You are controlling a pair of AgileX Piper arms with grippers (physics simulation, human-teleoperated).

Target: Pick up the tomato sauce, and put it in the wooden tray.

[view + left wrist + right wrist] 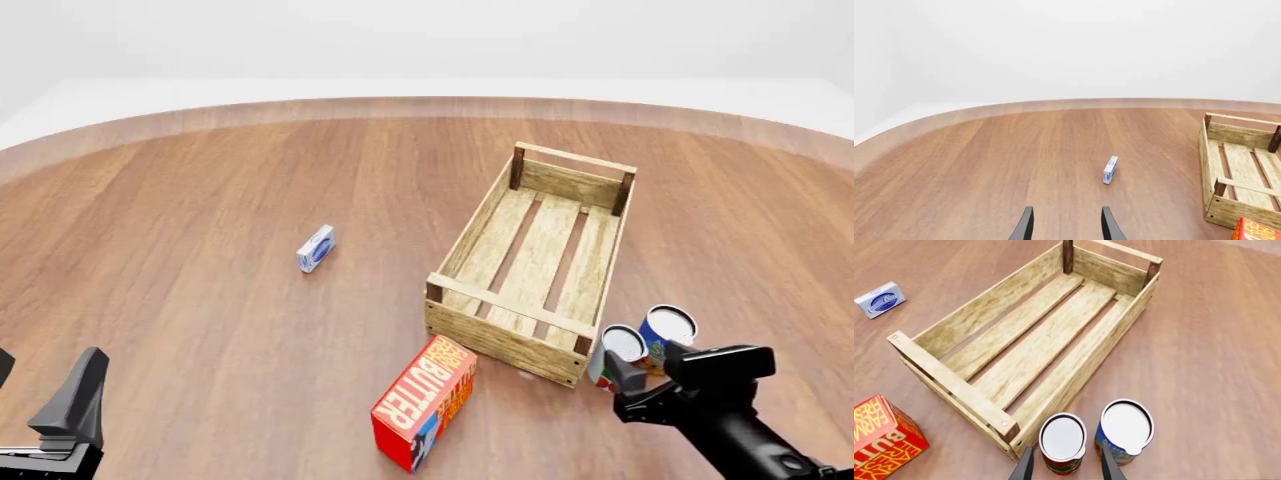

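Poised open-jawed above the tomato sauce (1063,442), upright just beside the wooden tray (954,385) corner: right gripper (1063,465), best lowered straight to clear the blue can (1124,432) touching it; left gripper (1066,225) open, idle.

Wooden tray (470,236): light wood w/ visible grain, slatted, darker brown corner posts. Tomato sauce (1062,440) just beside tray's near corner: silver-white lid, red label w/ green nr base. Other can (1125,426), touching it on side away from tray: white lid, blue body w/ yellow. Butter box (424,402), near tray's front: red-orange, white lettering, blue end. Small carton (315,248), well left of tray: white w/ blue print. Table (200,200): reddish-brown wood grain.
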